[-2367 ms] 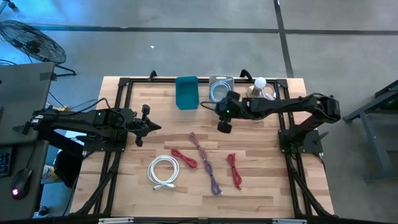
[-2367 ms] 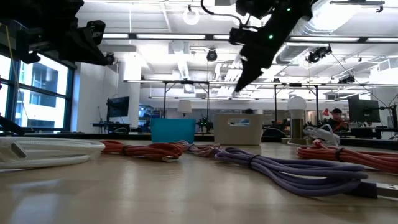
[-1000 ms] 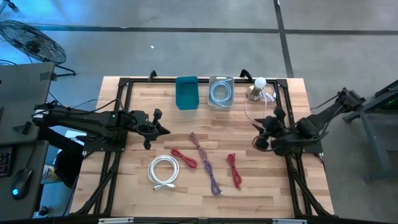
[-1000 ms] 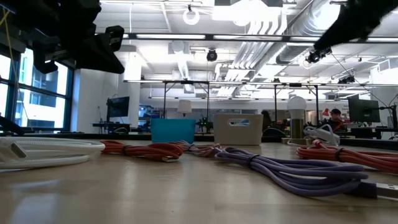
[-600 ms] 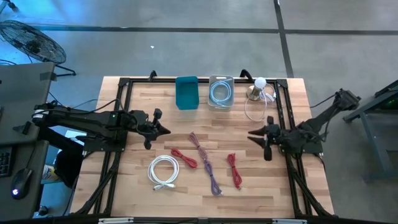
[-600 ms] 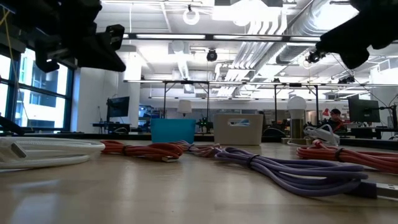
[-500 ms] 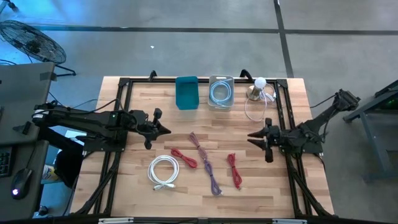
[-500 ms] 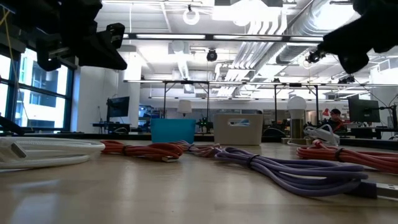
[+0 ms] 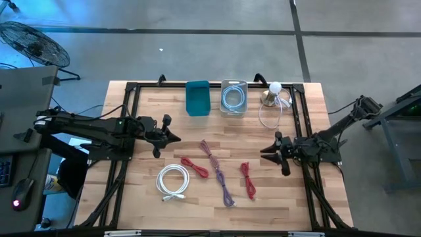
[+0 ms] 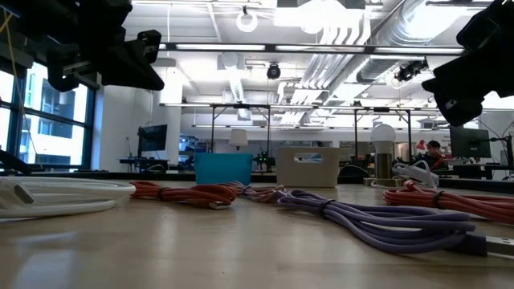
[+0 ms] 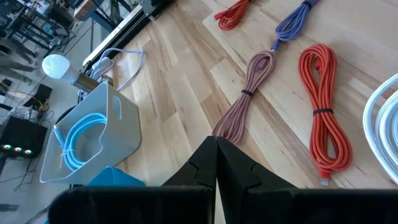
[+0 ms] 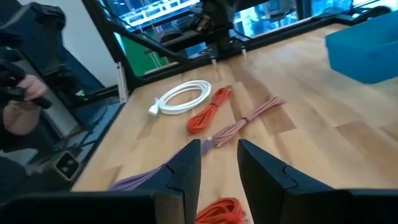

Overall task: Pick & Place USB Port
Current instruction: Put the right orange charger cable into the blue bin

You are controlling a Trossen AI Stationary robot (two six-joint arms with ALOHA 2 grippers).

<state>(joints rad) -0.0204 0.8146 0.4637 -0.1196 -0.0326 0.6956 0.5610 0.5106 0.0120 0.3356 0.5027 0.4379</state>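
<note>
Several coiled USB cables lie flat on the wooden table: a white one (image 9: 172, 180), a red one (image 9: 195, 166), a pinkish-brown one (image 9: 209, 151), a purple one (image 9: 223, 186) and a second red one (image 9: 248, 180). A light blue cable lies coiled in the grey bin (image 9: 233, 97), beside an empty blue bin (image 9: 197, 97). My left gripper (image 9: 174, 137) hovers shut and empty, left of the pinkish-brown cable (image 11: 245, 93). My right gripper (image 9: 263, 153) hovers open and empty above the table, right of the cables, pointing toward the table's left (image 12: 219, 163).
A lamp with a white bulb (image 9: 275, 92) and its thin cord stand at the far right corner. A black frame (image 9: 125, 118) runs along the table's sides. A person's hand (image 12: 22, 112) shows beyond the table's near edge. Bare wood lies along the near edge.
My right gripper has swung round to point toward the table's left, and moved right and toward the near edge. My left gripper has moved a little to the right; the cables have kept still.
</note>
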